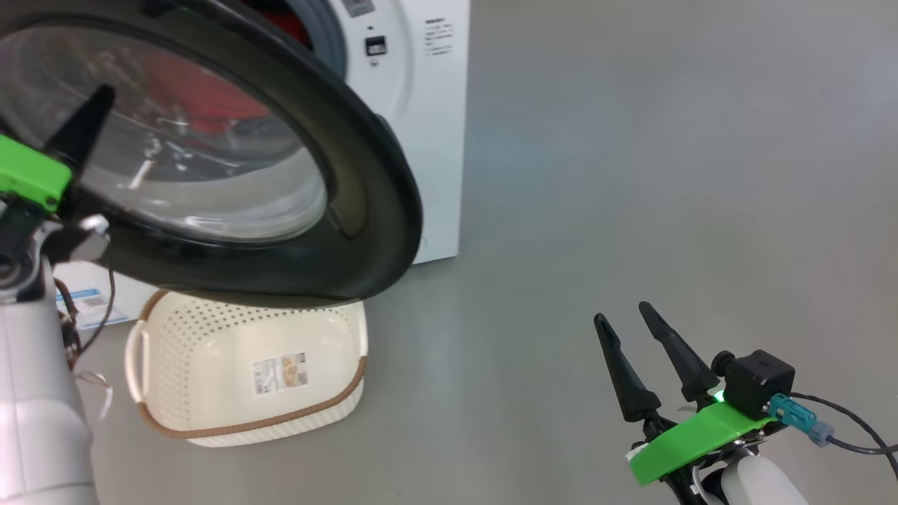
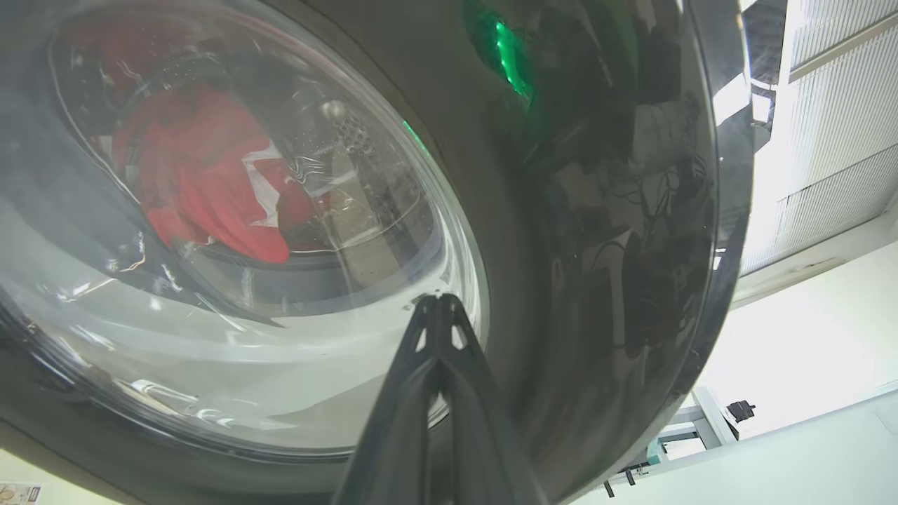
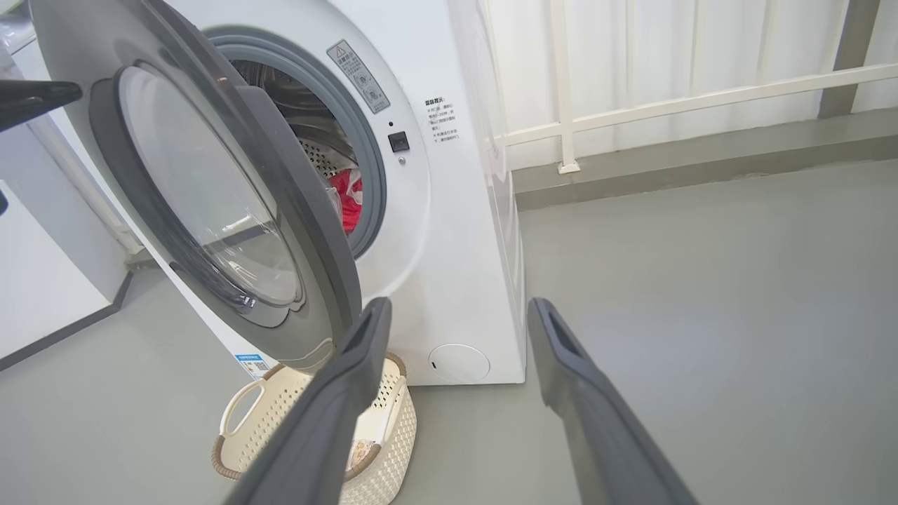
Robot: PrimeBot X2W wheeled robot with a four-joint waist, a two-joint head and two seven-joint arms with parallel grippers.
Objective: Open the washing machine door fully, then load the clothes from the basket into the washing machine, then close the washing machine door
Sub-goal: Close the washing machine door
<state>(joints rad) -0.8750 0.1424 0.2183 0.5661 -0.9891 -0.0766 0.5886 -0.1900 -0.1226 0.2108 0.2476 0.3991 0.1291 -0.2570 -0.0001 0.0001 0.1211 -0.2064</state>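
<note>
The washing machine door (image 1: 382,210) is hanging part open, swung out over the basket (image 1: 210,379), which is sitting on the grey floor (image 1: 631,175) just before the washing machine (image 1: 428,105), its bottom label showing. The red clothes (image 2: 196,175) are lying inside the drum. The left gripper (image 2: 438,303) is holding its fingers pressed together, empty, at the door's outer glass; whether it is touching, I cannot tell. The right gripper (image 1: 623,313) is hovering well apart, fingers spread wide, holding nothing.

We find no wording legible: the washing machine (image 3: 449,280) front bears a grey warning-triangle sticker (image 3: 358,76) at one o'clock of its opening and small print (image 3: 440,119) at two o'clock, and the basket (image 1: 175,337) carries a paper label (image 1: 280,373), all too fine to read.
</note>
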